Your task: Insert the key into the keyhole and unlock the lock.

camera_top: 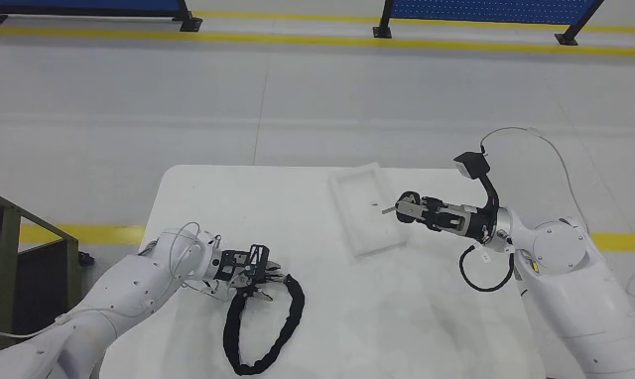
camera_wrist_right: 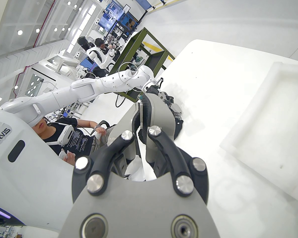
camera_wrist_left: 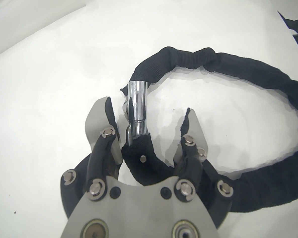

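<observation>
White surface carries the sleeved chain lock, its chrome cylinder between the 2 spread fingers of the left gripper: clamp that cylinder steady before the right gripper, closed on the key well away from it, lines up squarely.

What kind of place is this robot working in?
Probably an industrial robot laboratory or test hall: yellow painted floor lines, blue partition panels on black feet, and, in the right wrist view, a green metal-framed workbench with bright display screens behind it.
</observation>
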Motion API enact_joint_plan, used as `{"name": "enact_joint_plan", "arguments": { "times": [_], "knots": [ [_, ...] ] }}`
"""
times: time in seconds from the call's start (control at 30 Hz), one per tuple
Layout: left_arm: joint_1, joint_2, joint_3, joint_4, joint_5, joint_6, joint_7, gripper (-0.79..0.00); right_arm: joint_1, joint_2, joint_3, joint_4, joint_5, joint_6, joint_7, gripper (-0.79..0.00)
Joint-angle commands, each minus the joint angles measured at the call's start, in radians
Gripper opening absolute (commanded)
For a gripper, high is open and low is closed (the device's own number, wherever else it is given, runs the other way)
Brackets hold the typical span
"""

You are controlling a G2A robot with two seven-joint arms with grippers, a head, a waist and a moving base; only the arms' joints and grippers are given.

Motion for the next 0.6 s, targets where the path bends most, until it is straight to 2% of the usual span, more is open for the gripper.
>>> {"name": "enact_joint_plan", "arguments": {
  "times": [0.0, 0.33, 0.5, 0.57],
  "knots": [
    [0.001, -0.008, 0.0, 0.013, 0.011, 0.007, 0.005, -0.785, 0.0, 0.0, 0.0, 0.0, 0.0, 0.0, 0.0, -0.785],
    [-0.002, -0.032, -0.037, 0.032, -0.029, 0.007, 0.034, -0.785, 0.0, 0.0, 0.0, 0.0, 0.0, 0.0, 0.0, -0.785],
    [-0.006, -0.019, -0.057, -0.036, -0.05, -0.054, 0.106, -0.785, 0.0, 0.0, 0.0, 0.0, 0.0, 0.0, 0.0, -0.785],
    [-0.004, -0.006, -0.064, -0.102, -0.071, -0.056, 0.104, -0.785, 0.0, 0.0, 0.0, 0.0, 0.0, 0.0, 0.0, -0.785]
  ]
}}
